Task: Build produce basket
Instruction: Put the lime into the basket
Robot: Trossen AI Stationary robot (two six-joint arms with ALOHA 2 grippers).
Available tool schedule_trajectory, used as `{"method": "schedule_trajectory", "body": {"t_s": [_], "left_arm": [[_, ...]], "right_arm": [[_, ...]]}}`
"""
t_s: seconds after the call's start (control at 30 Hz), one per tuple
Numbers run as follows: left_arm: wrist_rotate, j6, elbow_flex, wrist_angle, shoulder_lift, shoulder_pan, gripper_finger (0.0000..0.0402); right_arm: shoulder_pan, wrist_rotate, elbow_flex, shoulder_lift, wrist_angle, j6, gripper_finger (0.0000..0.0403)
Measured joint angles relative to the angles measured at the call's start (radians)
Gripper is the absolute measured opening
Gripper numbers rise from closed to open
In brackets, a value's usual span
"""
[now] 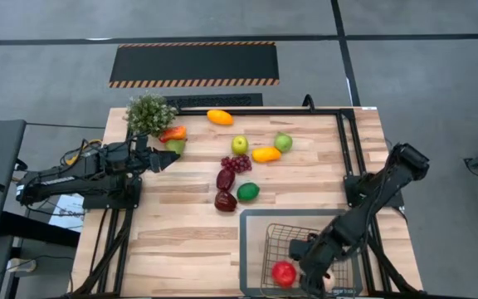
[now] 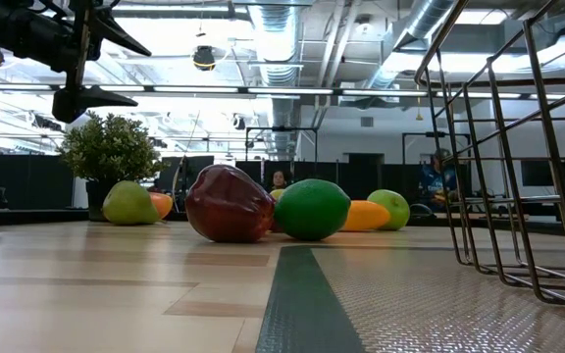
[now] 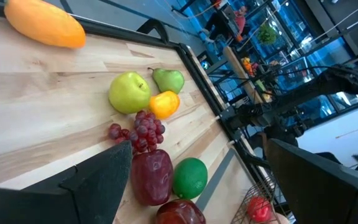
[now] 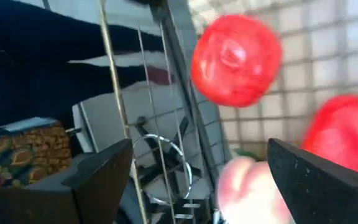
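The basket (image 1: 251, 218), dark wire mesh on a mat with a flat grey rim, sits at the table's near edge, right of centre. A red fruit (image 1: 284, 272) lies inside it. In the right wrist view a red fruit (image 4: 236, 59), a second red one (image 4: 347, 140) and a pale pink one (image 4: 253, 186) lie on the mesh. My right gripper (image 1: 299, 252) is above the basket, open, touching nothing. My left gripper (image 1: 173, 159) hovers open above the table's left part, beside a green pear (image 1: 175, 147) and an orange-red vegetable (image 1: 173, 133). The rest of the produce lies mid-table.
Mid-table lie a green apple (image 1: 239, 144), a pear (image 1: 283, 142), a yellow fruit (image 1: 265, 154), purple grapes (image 1: 236, 164), two maroon pieces (image 1: 225, 200), a green lime (image 1: 248, 191) and an orange fruit (image 1: 219, 117) near the far edge. A potted plant (image 1: 148, 114) stands at the far left corner.
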State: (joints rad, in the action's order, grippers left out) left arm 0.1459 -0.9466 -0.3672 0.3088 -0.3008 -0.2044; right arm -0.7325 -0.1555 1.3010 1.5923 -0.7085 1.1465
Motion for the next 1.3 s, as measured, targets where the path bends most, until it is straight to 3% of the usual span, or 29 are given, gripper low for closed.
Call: {"method": "schedule_trajectory", "body": {"t_s": [0.1, 0.27, 0.37, 0.57, 0.83, 1.03, 1.3], "left_arm": [[0.000, 0.000, 0.000, 0.000, 0.000, 0.000, 0.0360], [0.000, 0.000, 0.000, 0.016, 0.000, 0.000, 0.0360], [-0.004, 0.000, 0.000, 0.026, 0.000, 0.000, 0.0360], [-0.007, 0.000, 0.000, 0.026, 0.000, 0.000, 0.0360], [-0.007, 0.000, 0.000, 0.048, 0.000, 0.000, 0.0360], [-0.002, 0.010, 0.000, 0.047, 0.000, 0.000, 0.0360], [0.000, 0.019, 0.000, 0.051, 0.000, 0.000, 0.0360]], "right_arm": [[0.060, 0.028, 0.065, -0.048, -0.106, -0.072, 0.0386], [0.198, 0.219, 0.157, -0.118, -0.253, -0.264, 0.0386], [0.314, 0.270, 0.193, -0.120, -0.298, -0.428, 0.0386], [0.504, 0.249, 0.253, -0.014, -0.298, -0.762, 0.0386], [0.596, 0.237, 0.326, 0.198, -0.294, -1.066, 0.0386], [0.641, 0.167, 0.330, 0.318, -0.256, -1.163, 0.0386], [0.701, 0.165, 0.330, 0.447, -0.210, -1.239, 0.0386]]}}
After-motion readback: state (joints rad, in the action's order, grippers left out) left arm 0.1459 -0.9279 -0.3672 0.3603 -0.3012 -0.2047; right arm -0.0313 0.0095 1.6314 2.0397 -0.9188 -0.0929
